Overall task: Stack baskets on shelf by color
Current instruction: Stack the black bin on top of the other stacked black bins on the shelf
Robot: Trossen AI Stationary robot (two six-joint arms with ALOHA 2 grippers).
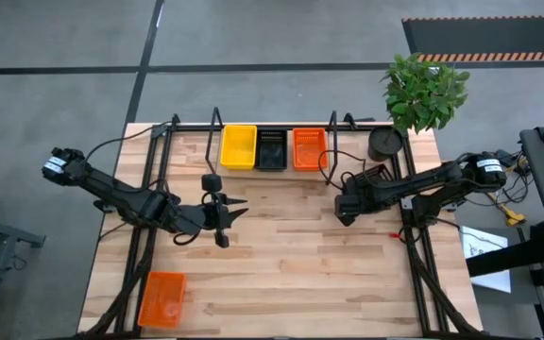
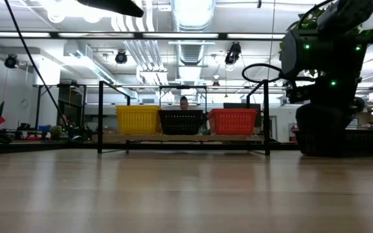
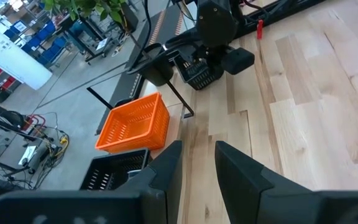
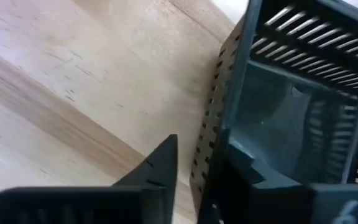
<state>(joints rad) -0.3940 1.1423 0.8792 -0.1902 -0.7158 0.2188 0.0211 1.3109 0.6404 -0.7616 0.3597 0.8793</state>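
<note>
Right gripper (image 4: 194, 180): sitting at the table's right side, fingers straddling one wall of a black basket (image 4: 291, 93), one finger outside and one inside; whether they are pinching it yet cannot be told.
Left gripper (image 1: 223, 215): hovering over the table's middle left, jaws narrowly apart and holding nothing.
Shelf (image 1: 272, 126): standing along the far edge, carrying a yellow basket (image 1: 238, 146), a second black basket (image 1: 272, 149) and an orange basket (image 1: 309, 147) side by side.
Loose orange basket (image 1: 162, 298): lying at the near left corner, well apart from both grippers.
Plant (image 1: 423, 90): standing at the far right corner.
</note>
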